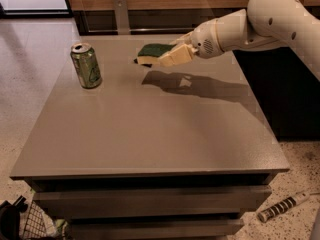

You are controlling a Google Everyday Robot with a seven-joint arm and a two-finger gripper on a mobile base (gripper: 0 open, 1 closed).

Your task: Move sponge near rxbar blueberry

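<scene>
The sponge (152,49), dark green on top with pale yellow foam below, is held just above the back middle of the grey table (150,134). My gripper (164,58) reaches in from the right on a white arm and is shut on the sponge. The rxbar blueberry is almost wholly hidden behind the sponge; only a dark sliver (136,61) shows under the sponge's left end. The shadow of the arm and sponge lies on the table just in front of them.
A green soda can (86,65) stands upright at the table's back left. A metal bracket (120,13) and a wood-panelled wall run behind the table. On the floor lie a striped tool (282,207) at the right and a wire basket (30,225) at the left.
</scene>
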